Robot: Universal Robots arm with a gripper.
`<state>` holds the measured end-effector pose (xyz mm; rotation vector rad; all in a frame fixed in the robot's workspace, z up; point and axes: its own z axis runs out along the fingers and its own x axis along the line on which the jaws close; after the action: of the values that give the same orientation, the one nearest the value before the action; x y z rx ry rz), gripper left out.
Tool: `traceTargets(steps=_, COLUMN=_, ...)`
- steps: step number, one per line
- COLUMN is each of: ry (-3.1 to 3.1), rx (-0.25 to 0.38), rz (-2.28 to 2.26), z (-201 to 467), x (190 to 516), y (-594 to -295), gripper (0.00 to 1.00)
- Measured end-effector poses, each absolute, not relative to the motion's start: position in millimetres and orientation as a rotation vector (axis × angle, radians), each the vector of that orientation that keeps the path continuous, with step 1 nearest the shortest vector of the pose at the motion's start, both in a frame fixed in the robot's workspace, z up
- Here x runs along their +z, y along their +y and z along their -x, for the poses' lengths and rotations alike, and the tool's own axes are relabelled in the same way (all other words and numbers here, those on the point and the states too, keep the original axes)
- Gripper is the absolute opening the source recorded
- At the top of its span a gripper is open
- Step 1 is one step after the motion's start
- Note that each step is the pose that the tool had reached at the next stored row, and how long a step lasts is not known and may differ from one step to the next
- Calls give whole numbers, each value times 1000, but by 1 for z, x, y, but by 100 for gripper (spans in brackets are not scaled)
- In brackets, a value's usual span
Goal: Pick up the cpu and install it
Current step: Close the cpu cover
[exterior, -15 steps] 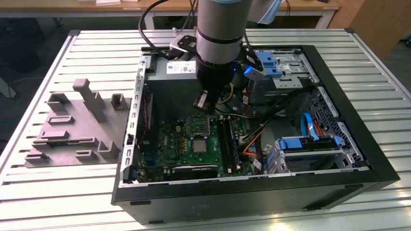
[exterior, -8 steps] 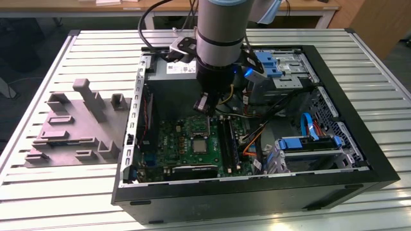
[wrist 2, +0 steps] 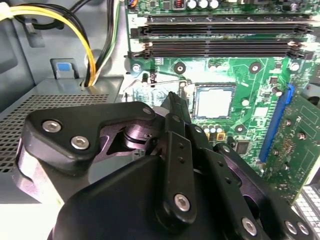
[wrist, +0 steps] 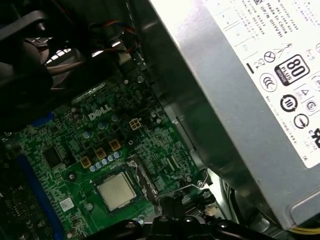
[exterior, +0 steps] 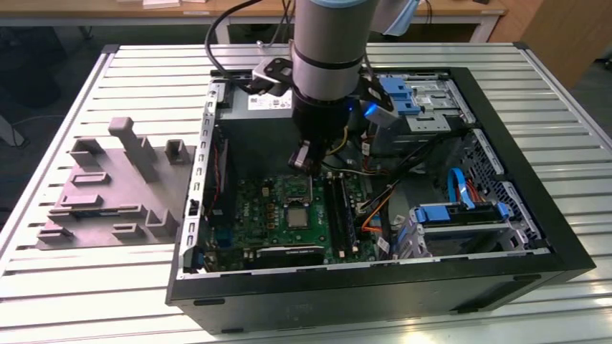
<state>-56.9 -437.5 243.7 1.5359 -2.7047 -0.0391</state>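
Note:
The cpu (exterior: pixel 297 217) is a small silvery square lying flat in the motherboard socket, seen in both wrist views (wrist 2: pixel 214 101) (wrist: pixel 116 191). My gripper (exterior: pixel 301 160) hangs inside the open computer case, just above the board and a short way from the socket, on the power supply's side. Its black fingers (wrist 2: pixel 172 102) taper together to a narrow tip and look shut, with nothing between them. A thin wire socket lever (wrist 2: pixel 160 83) runs right by that tip (wrist: pixel 172 209).
A grey moulded tray (exterior: pixel 105 193) sits on the slatted table at the exterior view's left. Inside the case are the labelled power supply (wrist: pixel 240 100), black memory slots (wrist 2: pixel 220 45), yellow and black cables (wrist 2: pixel 85 45) and blue drive brackets (exterior: pixel 459 211).

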Motion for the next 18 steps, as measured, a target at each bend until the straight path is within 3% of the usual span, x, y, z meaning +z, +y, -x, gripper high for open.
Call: traceTargets(steps=18, ry=-2672, rx=59, rz=-1520, z=58, x=243, y=-442, gripper=11)
